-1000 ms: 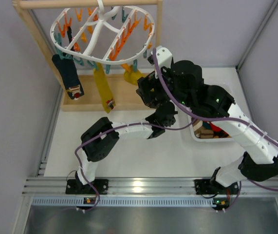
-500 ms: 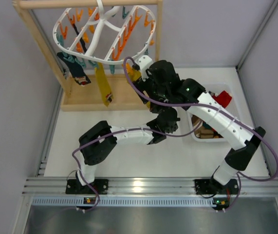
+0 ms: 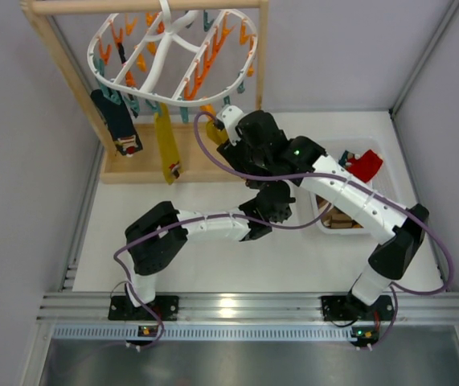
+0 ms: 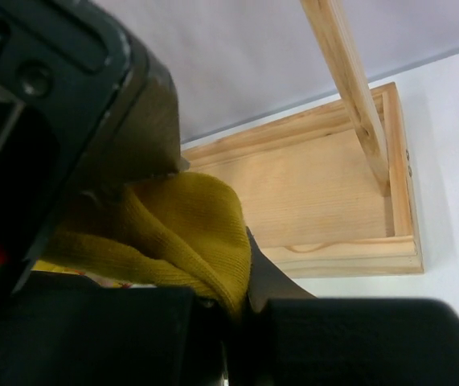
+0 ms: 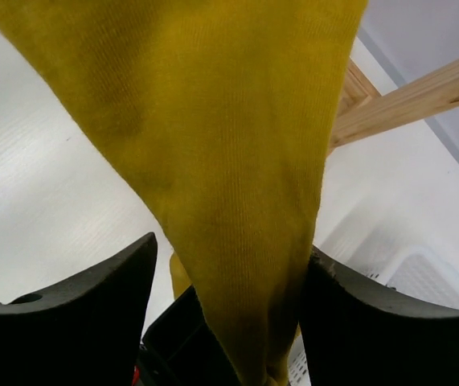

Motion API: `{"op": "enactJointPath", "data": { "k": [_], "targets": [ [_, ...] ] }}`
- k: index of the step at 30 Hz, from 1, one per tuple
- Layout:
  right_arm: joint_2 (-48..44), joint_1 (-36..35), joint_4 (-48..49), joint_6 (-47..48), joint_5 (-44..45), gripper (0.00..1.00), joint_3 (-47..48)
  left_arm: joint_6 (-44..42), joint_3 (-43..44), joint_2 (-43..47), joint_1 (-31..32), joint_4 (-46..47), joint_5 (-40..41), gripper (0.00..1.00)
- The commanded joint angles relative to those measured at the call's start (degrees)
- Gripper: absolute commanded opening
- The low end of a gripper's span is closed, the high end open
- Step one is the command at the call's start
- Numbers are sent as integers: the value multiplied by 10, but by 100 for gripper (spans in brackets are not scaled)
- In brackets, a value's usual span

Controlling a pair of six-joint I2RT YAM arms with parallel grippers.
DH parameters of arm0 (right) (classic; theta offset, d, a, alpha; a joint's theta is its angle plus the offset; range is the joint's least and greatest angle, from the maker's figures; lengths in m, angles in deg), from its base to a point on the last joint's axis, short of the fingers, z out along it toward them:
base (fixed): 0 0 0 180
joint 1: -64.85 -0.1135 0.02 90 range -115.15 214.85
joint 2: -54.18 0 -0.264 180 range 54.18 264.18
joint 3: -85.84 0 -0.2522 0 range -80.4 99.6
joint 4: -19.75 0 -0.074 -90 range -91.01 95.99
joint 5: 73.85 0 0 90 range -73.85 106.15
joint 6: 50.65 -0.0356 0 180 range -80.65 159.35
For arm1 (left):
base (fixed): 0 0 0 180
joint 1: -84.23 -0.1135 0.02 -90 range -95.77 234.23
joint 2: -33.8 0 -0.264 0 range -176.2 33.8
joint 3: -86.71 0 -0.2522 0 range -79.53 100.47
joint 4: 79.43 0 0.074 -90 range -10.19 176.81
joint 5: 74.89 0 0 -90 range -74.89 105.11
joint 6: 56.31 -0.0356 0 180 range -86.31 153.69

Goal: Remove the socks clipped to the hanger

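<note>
The white ring hanger (image 3: 173, 48) hangs from the wooden frame with orange and teal clips. A navy sock (image 3: 116, 122) and a mustard sock (image 3: 165, 145) hang at its left. A second mustard sock (image 3: 215, 129) hangs at the ring's right, mostly hidden by my right arm. My right gripper (image 3: 231, 138) is open with this sock (image 5: 213, 145) hanging between its fingers (image 5: 229, 265). My left gripper (image 3: 271, 201) sits lower, under the right arm, and is shut (image 4: 241, 301) on the sock's lower part (image 4: 181, 233).
The wooden frame's base tray (image 4: 317, 185) lies just behind the grippers, with its right post (image 4: 346, 80) close by. A white bin (image 3: 374, 149) at the right holds a red sock (image 3: 363, 166) and other items. Grey walls enclose the table on both sides.
My right arm has come down to the mustard sock at the hanger's right side. The hanger and its hanging socks have swayed. The left gripper has shifted only slightly.
</note>
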Motion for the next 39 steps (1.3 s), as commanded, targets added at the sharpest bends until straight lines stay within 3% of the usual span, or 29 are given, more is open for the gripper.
{"op": "enactJointPath", "data": {
  "k": [1, 4, 7, 8, 9, 13, 14, 17, 20, 32, 35, 36, 39],
  "targets": [
    [-35, 7, 28, 13, 11, 62, -14, 7, -6, 41, -1, 25, 1, 0],
    [-33, 14, 26, 13, 15, 55, -12, 12, -10, 49, -1, 25, 1, 0],
    [-40, 18, 37, 12, 15, 36, -16, 15, -16, 53, -1, 25, -1, 0],
    [-42, 19, 39, 12, 13, 22, -16, 14, -18, 51, -1, 25, -2, 1],
    [-44, 19, 42, 12, 12, 18, -15, 15, -18, 50, -1, 24, -1, 4],
    [-48, 26, 59, 4, -4, 6, -7, 26, -41, 50, 0, 23, -3, 29],
    [-48, 31, 61, 0, -19, 3, -5, 30, -49, 57, 0, 23, -9, 52],
    [-43, 47, 65, -10, -49, 0, 5, 45, -83, 70, 5, 22, -18, 87],
    [-42, 59, 68, -17, -69, 0, 13, 48, -116, 84, 16, 21, -28, 98],
    [-28, 90, 78, -19, -125, 0, 30, 145, -245, 168, 104, -17, -20, 99],
    [-30, 104, 84, -14, -148, 0, 22, 301, -253, 233, 107, -160, -71, 99],
    [-32, 109, 86, -7, -149, 0, 17, 374, -251, 251, 104, -248, -88, 99],
    [-43, 111, 100, 5, -152, 0, -14, 449, -278, 325, 98, -291, -124, 99]
  ]
}}
